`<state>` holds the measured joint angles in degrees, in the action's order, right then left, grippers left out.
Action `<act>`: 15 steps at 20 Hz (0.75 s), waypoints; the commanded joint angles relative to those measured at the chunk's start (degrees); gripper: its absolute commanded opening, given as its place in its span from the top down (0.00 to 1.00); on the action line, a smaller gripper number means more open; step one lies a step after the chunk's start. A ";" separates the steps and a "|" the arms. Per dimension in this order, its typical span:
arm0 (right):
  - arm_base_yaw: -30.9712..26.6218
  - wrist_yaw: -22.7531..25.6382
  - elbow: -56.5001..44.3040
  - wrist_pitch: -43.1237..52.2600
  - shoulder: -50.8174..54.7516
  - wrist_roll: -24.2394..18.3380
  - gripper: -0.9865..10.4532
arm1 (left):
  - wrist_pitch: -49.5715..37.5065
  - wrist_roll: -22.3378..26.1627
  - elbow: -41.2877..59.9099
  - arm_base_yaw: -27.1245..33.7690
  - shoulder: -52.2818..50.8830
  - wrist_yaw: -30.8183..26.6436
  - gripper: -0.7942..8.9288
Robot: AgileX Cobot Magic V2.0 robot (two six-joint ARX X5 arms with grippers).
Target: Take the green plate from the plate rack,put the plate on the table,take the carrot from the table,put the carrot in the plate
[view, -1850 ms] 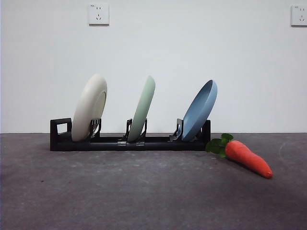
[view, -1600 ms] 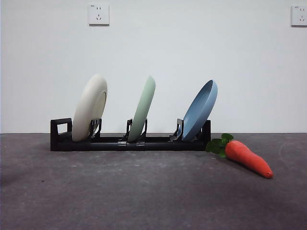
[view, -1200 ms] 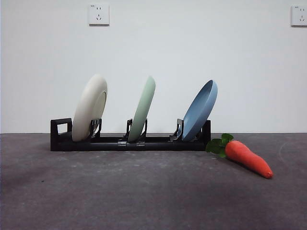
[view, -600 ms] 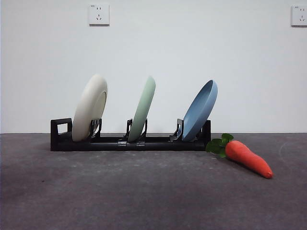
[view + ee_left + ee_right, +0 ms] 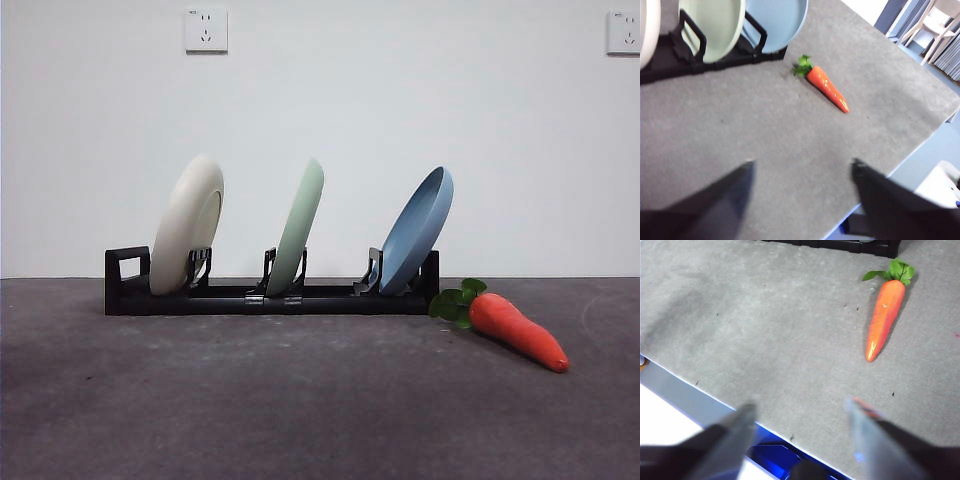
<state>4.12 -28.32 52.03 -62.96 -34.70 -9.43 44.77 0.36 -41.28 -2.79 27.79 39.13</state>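
The green plate stands on edge in the middle slot of the black plate rack; it also shows in the left wrist view. The carrot lies on the grey table just right of the rack, leaves toward the rack; it shows in the left wrist view and the right wrist view. My left gripper is open and empty above the table, well short of rack and carrot. My right gripper is open and empty near the table's edge, short of the carrot.
A cream-white plate stands in the rack's left slot and a blue plate in its right slot. The table's edge runs well beyond the carrot. A white wall with two sockets stands behind.
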 commanded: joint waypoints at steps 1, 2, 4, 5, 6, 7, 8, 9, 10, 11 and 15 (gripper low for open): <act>0.09 0.11 0.17 0.31 -0.09 0.59 0.34 | -1.53 -0.61 -1.20 0.15 0.50 -1.42 0.31; 0.09 0.11 0.17 0.31 -0.09 0.61 0.34 | -2.08 -0.83 -1.62 0.15 1.01 -2.34 0.31; 0.09 0.11 0.17 0.31 -0.09 0.63 0.34 | -4.52 -1.95 -2.34 -0.13 2.80 -2.36 0.31; 0.09 0.11 0.17 0.31 -0.09 0.63 0.34 | -6.21 -2.36 -2.45 -0.63 3.76 -1.97 0.31; 0.09 0.11 0.17 0.31 -0.22 0.66 0.34 | -7.98 -3.48 -2.69 -1.29 4.83 -1.99 0.31; 0.09 0.11 0.17 0.31 -0.35 0.77 0.34 | -10.27 -4.63 -2.91 -1.95 5.88 -1.90 0.31; 0.09 0.09 0.17 0.31 -0.61 1.01 0.34 | -13.70 -5.64 -3.08 -2.99 7.41 -1.92 0.31; 0.09 0.09 0.17 0.31 -0.72 1.03 0.34 | -17.22 -7.02 -3.08 -4.04 8.96 -2.21 0.31; 0.09 -0.04 0.17 0.31 -1.01 1.05 0.34 | -21.81 -9.73 -3.08 -5.46 11.13 -3.45 0.31; 0.09 -0.17 0.17 0.31 -1.18 1.09 0.34 | -26.14 -11.85 -3.10 -6.93 13.51 -4.61 0.31; 0.09 -0.13 0.17 0.28 -1.75 1.49 0.34 | -33.64 -12.68 -6.21 -13.68 24.98 -9.70 0.31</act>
<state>4.12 -28.36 52.05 -63.00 -36.36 -8.38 11.75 -11.86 -47.35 -16.25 52.71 29.58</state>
